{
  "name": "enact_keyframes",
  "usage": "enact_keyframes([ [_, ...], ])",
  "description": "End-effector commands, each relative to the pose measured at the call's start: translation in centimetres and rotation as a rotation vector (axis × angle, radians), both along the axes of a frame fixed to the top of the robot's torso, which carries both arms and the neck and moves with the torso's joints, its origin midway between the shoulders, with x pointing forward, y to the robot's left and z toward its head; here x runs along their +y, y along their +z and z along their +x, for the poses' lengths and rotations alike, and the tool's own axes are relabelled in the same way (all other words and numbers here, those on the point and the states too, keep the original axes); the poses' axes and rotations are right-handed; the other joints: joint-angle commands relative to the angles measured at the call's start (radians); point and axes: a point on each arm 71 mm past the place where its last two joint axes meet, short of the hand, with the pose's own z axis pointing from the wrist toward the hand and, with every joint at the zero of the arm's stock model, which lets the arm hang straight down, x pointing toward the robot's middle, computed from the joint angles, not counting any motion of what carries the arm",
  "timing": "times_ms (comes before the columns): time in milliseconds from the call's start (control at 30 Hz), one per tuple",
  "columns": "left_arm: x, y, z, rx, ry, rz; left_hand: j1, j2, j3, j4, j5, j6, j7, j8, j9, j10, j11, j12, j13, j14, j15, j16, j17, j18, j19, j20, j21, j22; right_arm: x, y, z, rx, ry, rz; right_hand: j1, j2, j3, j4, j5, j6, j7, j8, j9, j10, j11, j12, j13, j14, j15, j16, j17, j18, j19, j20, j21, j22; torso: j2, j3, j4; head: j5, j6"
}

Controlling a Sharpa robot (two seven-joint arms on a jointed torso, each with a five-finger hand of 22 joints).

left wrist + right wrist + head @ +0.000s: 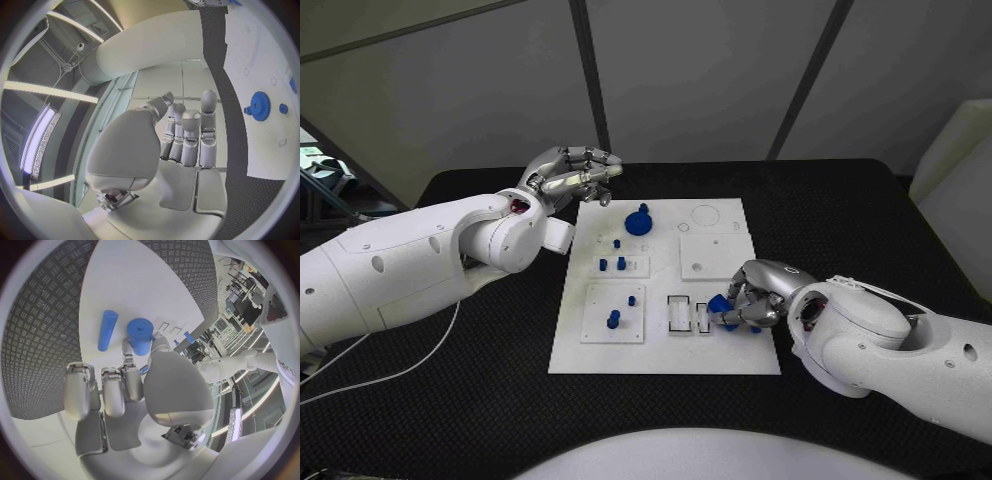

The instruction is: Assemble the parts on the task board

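My right hand [750,300] pinches a blue peg [140,336] over the task board [718,355]; a loose pinch could drop it.

The surface [473,400] is black with a ribbed, diamond-pattern texture. A thin white cable [401,368] lies across its near left portion. Grey wall panels [689,70] separated by dark vertical strips stand behind the far edge.

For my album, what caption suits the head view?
Right robot hand holds a blue part over the white task board.
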Motion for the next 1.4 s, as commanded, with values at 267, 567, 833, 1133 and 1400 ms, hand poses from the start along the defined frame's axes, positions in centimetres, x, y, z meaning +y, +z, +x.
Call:
enact_keyframes([
  [267,0.0,0.2,-0.1,-0.003,-0.011,-0.01,-0.003,0.003,0.002,0.004,0.002,-0.006,0.001,0.003,0.001,-0.005,-0.001,0.006,-0.001,-0.008,0.001,0.007,-0.001,-0.01,0.002,0.003,0.002,0.002,-0.5,-0.6,-0.3,-0.001,-0.037,-0.003,0.036,0.038,-0.001,-0.001,0.067,0.029,-0.015,0.015,0.016,0.011,-0.02,0.007,0.083,0.105,-0.019,0.003,0.259,-0.011,0.039,-0.013,0.011,0.156,0.001,0.0006,-0.0017,0.004,0.001],
  [567,0.1,0.2,-0.1,-0.002,-0.011,-0.009,-0.002,0.003,0.003,0.004,0.002,-0.007,0.001,0.004,0.001,-0.006,-0.001,0.007,-0.002,-0.009,0.001,0.006,-0.003,-0.01,0.001,0.003,0.001,0.001,-0.1,1.0,-1.1,-0.087,-0.069,0.155,0.037,0.044,-0.006,0.008,0.095,0.043,-0.023,0.019,0.026,0.026,-0.027,0.024,0.104,0.106,-0.025,0.004,0.261,-0.015,0.051,-0.019,0.023,0.174,-0.001,-0.0002,-0.0013,0.002,0.004],
  [833,0.1,0.2,-0.1,-0.001,-0.013,-0.009,-0.002,0.003,0.003,0.004,0.002,-0.007,0.001,0.004,0.001,-0.006,-0.001,0.007,-0.002,-0.009,0.001,0.006,-0.003,-0.01,0.001,0.003,0.001,0.001,0.3,2.2,-1.5,-0.177,-0.061,0.274,0.04,0.048,-0.007,0.011,0.101,0.05,-0.027,0.02,0.031,0.032,-0.031,0.031,0.112,0.106,-0.028,0.004,0.263,-0.019,0.059,-0.022,0.032,0.188,0.0,-0.0007,-0.0011,0.002,0.008],
  [1133,0.1,0.2,-0.2,-0.001,-0.014,-0.01,-0.002,0.003,0.003,0.004,0.002,-0.007,0.001,0.004,0.001,-0.006,-0.001,0.007,-0.002,-0.009,0.001,0.006,-0.003,-0.01,0.001,0.003,0.001,0.001,1.6,1.6,-1.3,-0.124,-0.017,0.252,0.033,0.051,-0.012,0.019,0.1,0.052,-0.027,0.018,0.033,0.031,-0.031,0.027,0.11,0.106,-0.029,0.004,0.262,-0.019,0.06,-0.024,0.033,0.189,0.001,-0.0008,0.0015,0.005,0.008],
  [1400,0.1,0.2,-0.2,-0.001,-0.015,-0.01,-0.002,0.003,0.003,0.004,0.002,-0.007,0.001,0.004,0.001,-0.006,-0.001,0.007,-0.002,-0.009,0.001,0.006,-0.003,-0.01,0.001,0.003,0.001,0.001,3.3,0.5,-0.9,-0.031,0.021,0.2,0.001,0.069,-0.03,0.029,0.074,0.09,-0.044,0.031,0.053,0.034,-0.045,0.017,0.104,0.105,-0.04,0.002,0.258,-0.02,0.061,-0.032,0.034,0.191,0.001,-0.0007,0.0007,0.009,0.007],
])
